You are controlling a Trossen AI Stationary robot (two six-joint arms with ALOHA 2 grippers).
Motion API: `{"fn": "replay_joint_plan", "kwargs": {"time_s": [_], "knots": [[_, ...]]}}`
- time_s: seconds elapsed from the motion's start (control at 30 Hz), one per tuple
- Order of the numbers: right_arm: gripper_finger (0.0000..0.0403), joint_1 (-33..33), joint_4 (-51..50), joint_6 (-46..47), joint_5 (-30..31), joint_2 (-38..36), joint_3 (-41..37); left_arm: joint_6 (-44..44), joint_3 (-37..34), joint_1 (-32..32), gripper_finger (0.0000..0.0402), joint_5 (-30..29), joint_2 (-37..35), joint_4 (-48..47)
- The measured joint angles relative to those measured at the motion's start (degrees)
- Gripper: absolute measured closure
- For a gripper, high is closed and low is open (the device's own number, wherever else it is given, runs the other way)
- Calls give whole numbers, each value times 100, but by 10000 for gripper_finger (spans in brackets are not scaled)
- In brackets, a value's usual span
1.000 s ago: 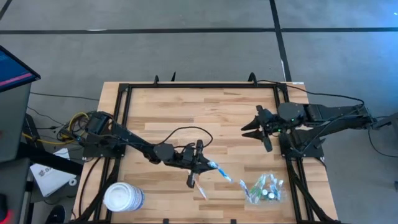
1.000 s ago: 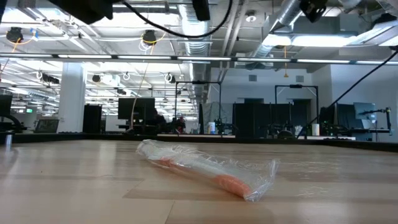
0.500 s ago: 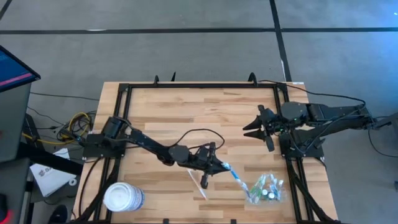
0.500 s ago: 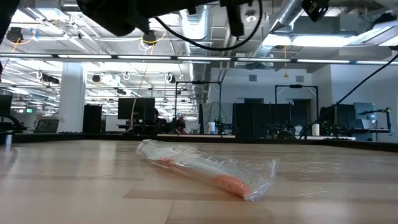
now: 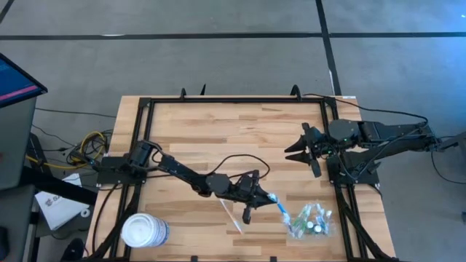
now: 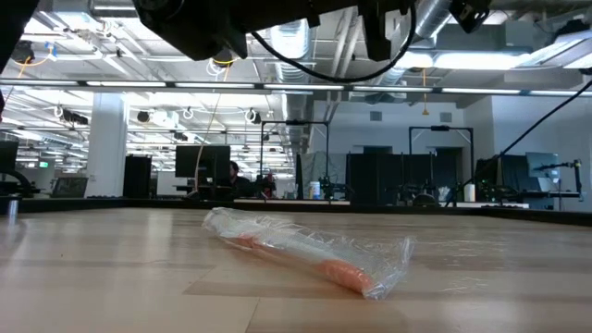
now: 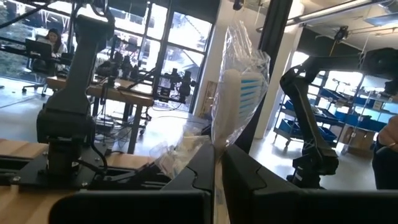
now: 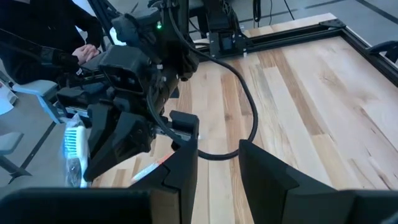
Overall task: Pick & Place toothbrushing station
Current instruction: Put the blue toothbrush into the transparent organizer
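My left gripper is at mid-table toward the near edge, shut on a toothbrush in clear wrap. Its blue-and-white bristle head sticks out past the fingers. The see-through holder, with several small items in it, rests on the table just right of and nearer than the brush tip. A second wrapped toothbrush, orange and white, lies flat on the table beside my left gripper; it also shows in the low view. My right gripper is open and empty at the right side. My left gripper pinches the wrapped toothbrush between its two fingers, on the wrapped part just below the bristle head. The fingers point roughly level toward the table's right edge and lie across the brush. The head stands up above the fingertips, clear of the table.
A large white round tub stands at the near left corner. A black frame runs around the table top. A cable loops above my left arm. People and desks show in the room beyond the table.
My left gripper has gone toward the table's right edge and slightly nearer, toward the see-through holder, carrying the wrapped blue toothbrush clear of the table. The orange wrapped toothbrush has stayed where it was.
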Motion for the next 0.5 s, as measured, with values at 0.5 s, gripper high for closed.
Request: {"fn": "replay_joint_plan", "kwargs": {"time_s": [0.5], "knots": [[294, 0, 2, -45, 0, 0, 0, -103, 242, -12, 399, 6, -1, -657]]}}
